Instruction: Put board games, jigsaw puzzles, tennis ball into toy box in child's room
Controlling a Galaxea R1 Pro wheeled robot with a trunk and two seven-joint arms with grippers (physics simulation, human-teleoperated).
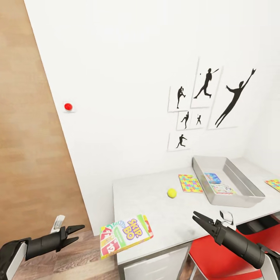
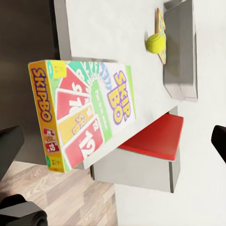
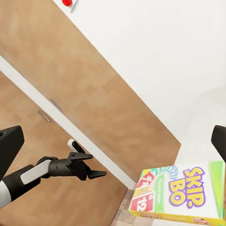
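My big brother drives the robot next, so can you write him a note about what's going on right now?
Left hand: open, empty, off the table's corner.
Right hand: open, empty, over the table's front edge.
Skip-Bo game: hanging over the table corner, in neither hand.
Toy box: two board games inside.
On the table: tennis ball, one jigsaw puzzle left of the box, another to its right.
Left: Skip-Bo, ball and both puzzles.
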